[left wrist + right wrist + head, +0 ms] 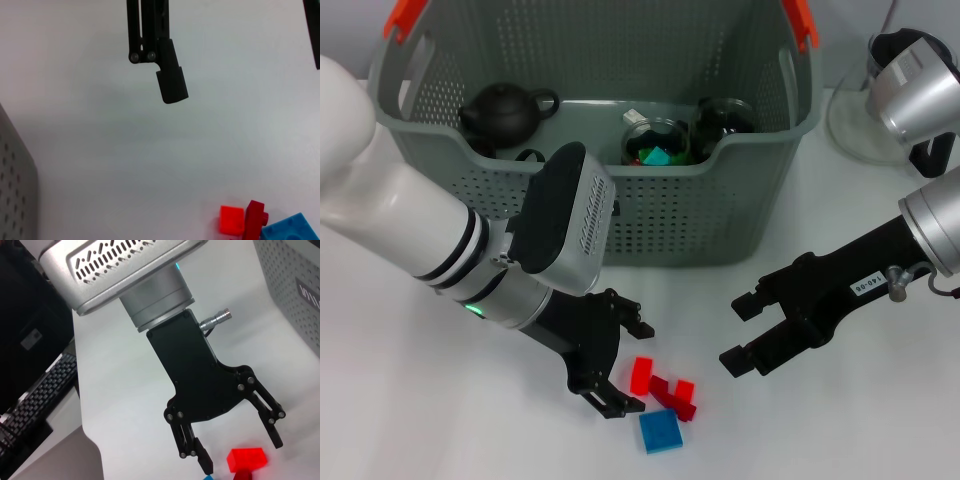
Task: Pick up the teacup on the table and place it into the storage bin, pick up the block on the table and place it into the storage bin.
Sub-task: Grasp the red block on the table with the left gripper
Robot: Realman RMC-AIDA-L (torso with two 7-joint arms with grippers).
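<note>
Above the red blocks (665, 388), left gripper (628, 365) jaws gape wide, empty.

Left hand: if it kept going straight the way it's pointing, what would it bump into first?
Probably the bright red block. The left hand is open and points down toward the table, with that block just ahead between its fingers. How high it hovers is hard to judge, so it may touch the table at the same time.
</note>
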